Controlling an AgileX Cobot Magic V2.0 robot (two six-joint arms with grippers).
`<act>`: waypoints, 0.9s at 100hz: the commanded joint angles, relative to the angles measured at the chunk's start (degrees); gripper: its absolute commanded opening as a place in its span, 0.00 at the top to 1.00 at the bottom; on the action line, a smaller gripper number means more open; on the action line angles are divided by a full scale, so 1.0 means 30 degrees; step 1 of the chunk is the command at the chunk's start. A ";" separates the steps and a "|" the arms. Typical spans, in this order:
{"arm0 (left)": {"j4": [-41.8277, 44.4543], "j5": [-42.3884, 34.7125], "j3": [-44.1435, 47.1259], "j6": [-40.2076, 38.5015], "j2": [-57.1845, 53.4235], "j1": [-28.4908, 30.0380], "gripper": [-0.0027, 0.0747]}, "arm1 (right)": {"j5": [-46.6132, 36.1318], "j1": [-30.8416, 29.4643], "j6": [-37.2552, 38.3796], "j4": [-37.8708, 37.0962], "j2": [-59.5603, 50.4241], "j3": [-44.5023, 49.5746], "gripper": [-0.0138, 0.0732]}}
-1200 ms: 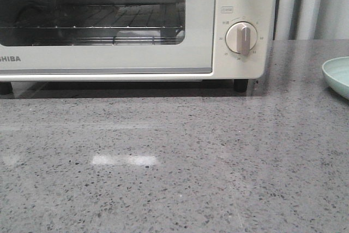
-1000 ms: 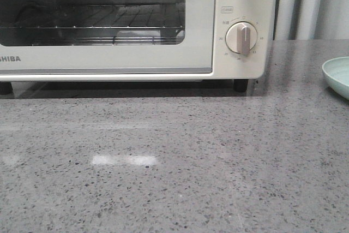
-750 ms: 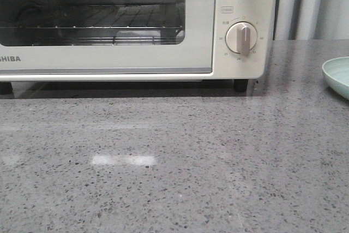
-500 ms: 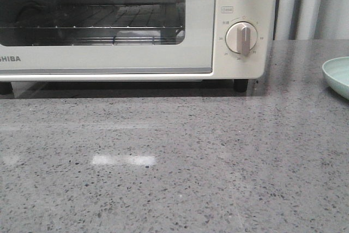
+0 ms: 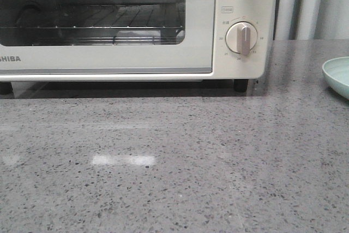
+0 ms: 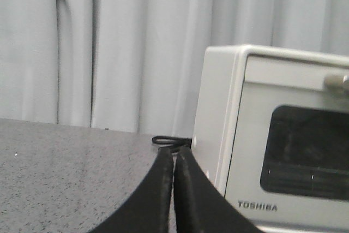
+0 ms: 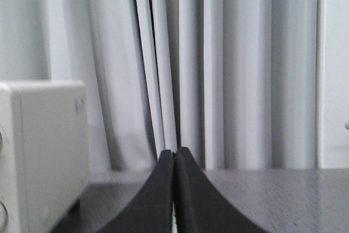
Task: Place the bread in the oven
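Nothing has been moved since a second ago. The oven [image 5: 136,25] door is kept shut on the counter [image 5: 174,162]. Both jaws are pressed together, empty. No bread can be seen, so nothing is started.

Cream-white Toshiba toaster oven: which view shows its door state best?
The front view: the cream-white Toshiba toaster oven fills it, its glass-windowed door shut and the wire rack behind the glass. The left wrist view catches its left side and door handle; the right wrist view shows only its right side wall.
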 commanded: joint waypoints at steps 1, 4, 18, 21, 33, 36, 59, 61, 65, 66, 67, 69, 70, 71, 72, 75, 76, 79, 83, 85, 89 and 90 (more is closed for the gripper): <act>-0.1600 -0.2244 0.0390 -0.0160 -0.0564 -0.0066 0.99 | -0.2658 0.0022 0.1341 0.0136 -0.0420 0.0228 0.93; -0.1790 -0.2464 0.0390 -0.0160 -0.0564 -0.0066 0.99 | -0.3026 0.0022 0.1593 0.0136 -0.0420 0.0228 0.93; -0.4071 -0.2856 0.0390 -0.0500 -0.0527 -0.0066 0.99 | -0.3882 0.0022 0.1638 0.0180 -0.0420 0.0228 0.93; -0.5050 -0.2721 0.0390 -0.0790 -0.0527 -0.0066 0.99 | -0.3882 0.0022 0.1638 0.0234 -0.0420 0.0228 0.93; -0.6945 -0.2735 0.0349 -0.0868 -0.0527 -0.0066 0.99 | -0.3558 0.0022 0.2593 0.0395 -0.0420 0.0186 0.93; -0.6990 -0.2992 0.0285 -0.0868 -0.0527 -0.0066 0.99 | -0.3396 0.0022 0.3062 0.0395 -0.0420 0.0109 0.93; -0.6519 -0.4812 0.0033 -0.0868 -0.0527 -0.0066 0.99 | 0.1242 0.0059 0.4596 0.0438 -0.0388 -0.1957 0.93; -0.6332 -0.4378 -0.0075 -0.0923 -0.0527 -0.0101 0.99 | 0.2177 0.0059 0.4896 0.0438 -0.0388 -0.2334 0.93; -0.5789 -0.3139 -0.0591 -0.1017 -0.0527 -0.0184 0.99 | 0.4066 0.0097 0.5024 0.0438 -0.0388 -0.3119 0.93; -0.5456 -0.2888 -0.0822 -0.1017 -0.0527 -0.0257 0.99 | 0.4375 0.0139 0.5024 0.0438 -0.0388 -0.3249 0.93; -0.5283 -0.2633 -0.0942 -0.1017 -0.0527 -0.0289 0.99 | 0.4692 0.0139 0.5024 0.0438 -0.0388 -0.3510 0.93; -0.4708 -0.1854 -0.1320 -0.1017 -0.0527 -0.0385 0.99 | 0.5596 0.0194 0.5024 0.0438 -0.0388 -0.3888 0.93; -0.4512 -0.1362 -0.1450 -0.1017 -0.0527 -0.0424 0.99 | 0.6133 0.0227 0.5024 0.0438 -0.0388 -0.4006 0.93; -0.4123 -0.1124 -0.1711 -0.1017 -0.0491 -0.0513 0.99 | 0.6375 0.0276 0.5024 0.0438 -0.0346 -0.4227 0.93; -0.3946 -0.0685 -0.1844 -0.1017 -0.0487 -0.0556 0.99 | 0.6800 0.0322 0.5024 0.0438 -0.0344 -0.4328 0.93; -0.3265 0.0120 -0.2395 -0.1017 -0.0346 -0.0752 0.99 | 0.7477 0.0435 0.5024 0.0438 -0.0267 -0.4716 0.93; -0.3178 0.0318 -0.2682 -0.1017 -0.0312 -0.0859 0.99 | 0.7617 0.0444 0.5024 0.0438 -0.0229 -0.4893 0.93; -0.2959 0.1281 -0.3258 -0.1017 -0.0145 -0.1085 0.99 | 0.8254 0.0629 0.4945 0.0438 -0.0139 -0.5216 0.93; -0.2958 0.2088 -0.4111 -0.1017 0.0208 -0.1477 0.99 | 0.8664 0.0814 0.4686 0.0438 -0.0004 -0.5603 0.93; -0.2958 0.2644 -0.4526 -0.1017 0.0444 -0.1698 0.99 | 0.8965 0.0940 0.4427 0.0438 0.0120 -0.5784 0.93; -0.2918 0.3336 -0.5184 -0.0980 0.0970 -0.2103 0.99 | 0.9552 0.1203 0.3676 0.0438 0.0382 -0.6055 0.93; -0.2860 0.3447 -0.5436 -0.0935 0.1068 -0.2272 0.99 | 0.9654 0.1248 0.3559 0.0438 0.0433 -0.6151 0.93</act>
